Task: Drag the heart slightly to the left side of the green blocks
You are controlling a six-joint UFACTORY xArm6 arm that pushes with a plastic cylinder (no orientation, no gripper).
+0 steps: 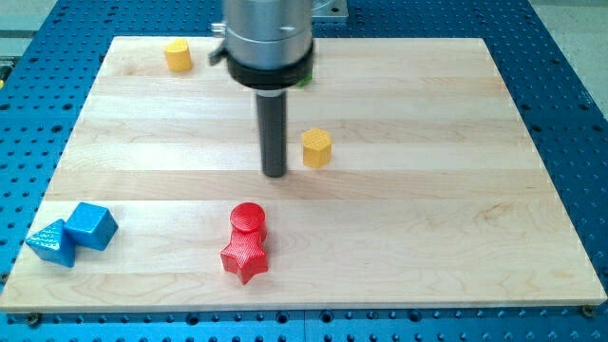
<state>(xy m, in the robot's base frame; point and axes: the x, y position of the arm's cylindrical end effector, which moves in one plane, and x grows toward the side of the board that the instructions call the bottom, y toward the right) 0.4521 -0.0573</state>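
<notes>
My tip (275, 175) moves low over the board near the centre. A yellow hexagon block (317, 147) lies just to its right, a small gap away. A second yellow block (177, 55), whose shape looks like a heart, sits near the view's top left, far from the tip. Only a sliver of green (307, 80) shows at the right edge of the arm's body (268, 43); the rest of the green blocks is hidden behind it.
A red cylinder (248, 218) touches a red star (244, 256) below the tip. A blue cube (92, 225) and a blue triangle (52, 243) sit together at the bottom left corner. The wooden board (456, 209) ends in blue perforated table all round.
</notes>
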